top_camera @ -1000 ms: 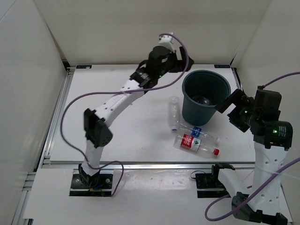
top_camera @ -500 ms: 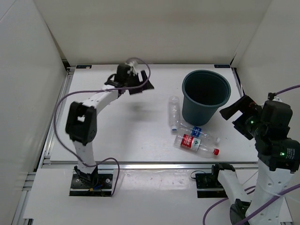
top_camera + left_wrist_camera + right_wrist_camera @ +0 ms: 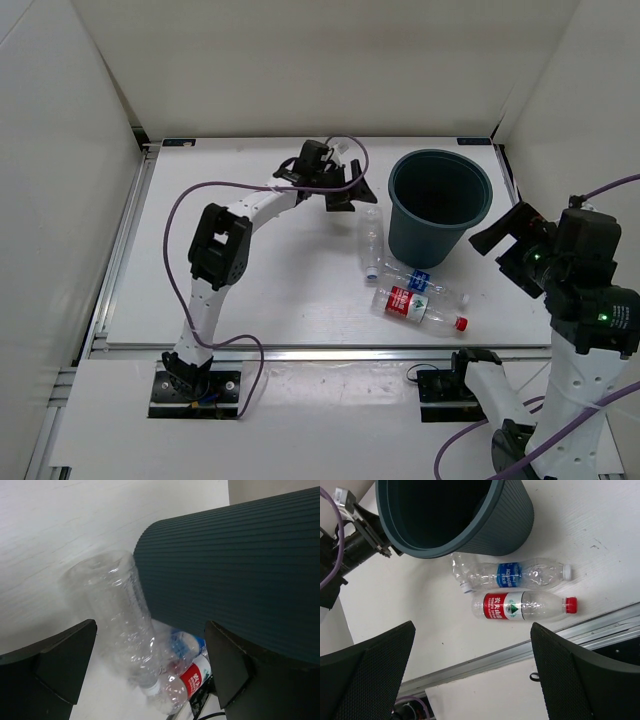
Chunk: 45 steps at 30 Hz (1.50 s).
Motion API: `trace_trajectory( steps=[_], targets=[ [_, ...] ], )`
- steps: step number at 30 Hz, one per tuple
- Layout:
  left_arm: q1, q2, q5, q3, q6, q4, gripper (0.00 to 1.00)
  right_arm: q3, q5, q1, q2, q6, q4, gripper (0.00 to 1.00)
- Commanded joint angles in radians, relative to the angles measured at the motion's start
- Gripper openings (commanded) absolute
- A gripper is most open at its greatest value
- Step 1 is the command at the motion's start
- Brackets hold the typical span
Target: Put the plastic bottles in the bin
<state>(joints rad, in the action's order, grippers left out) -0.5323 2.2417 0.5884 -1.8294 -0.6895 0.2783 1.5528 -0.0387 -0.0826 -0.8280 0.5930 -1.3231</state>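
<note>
Left gripper (image 3: 354, 195) sits at the bin's (image 3: 440, 154) 9 o'clock, jaws wide and empty, sighting the clear bottle (image 3: 117, 615) lying against the bin wall. I judge the next move is to drop, straddle it and close. Blue bottle (image 3: 420, 281) and red bottle (image 3: 420, 307) lie at 6 o'clock. Right gripper (image 3: 492, 252) hangs at 4, wide and empty.

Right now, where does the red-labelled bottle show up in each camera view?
Top external: the red-labelled bottle lies lower right of centre, nearer the arm bases than the bin.
Left wrist: bottom centre, beyond the unlabelled bottle.
Right wrist: right of centre, just below the blue-labelled bottle.
Shared landmark: the bin's ribbed wall.
</note>
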Motion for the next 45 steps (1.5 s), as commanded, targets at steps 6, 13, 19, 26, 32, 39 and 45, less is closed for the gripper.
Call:
trace_trajectory(
  steps=[6,13,19,26,32,39,45],
  targets=[
    [-0.026,0.073,0.031,-0.037,-0.033,0.016,1.00,0.084,0.030,0.006,-0.028,-0.052,-0.021,1.00],
    [-0.054,0.140,0.091,-0.059,-0.033,0.016,1.00,0.084,0.039,0.006,-0.028,-0.061,-0.021,1.00],
    [-0.104,0.216,0.191,-0.102,-0.064,0.016,1.00,0.066,0.039,0.006,-0.037,-0.061,-0.039,1.00],
    [-0.097,0.191,0.225,0.011,-0.065,0.016,0.58,0.066,0.048,0.006,-0.037,-0.070,-0.048,1.00],
    [0.035,-0.136,-0.002,0.350,-0.045,0.016,0.38,0.020,0.048,0.006,-0.028,-0.070,-0.039,1.00],
    [0.138,-0.338,-0.136,0.047,-0.027,0.016,0.36,-0.043,0.028,0.006,-0.019,-0.052,-0.019,1.00],
    [0.013,0.061,-0.119,-0.849,-0.085,0.016,0.44,-0.063,0.019,0.006,-0.019,-0.042,0.001,1.00]
  ],
)
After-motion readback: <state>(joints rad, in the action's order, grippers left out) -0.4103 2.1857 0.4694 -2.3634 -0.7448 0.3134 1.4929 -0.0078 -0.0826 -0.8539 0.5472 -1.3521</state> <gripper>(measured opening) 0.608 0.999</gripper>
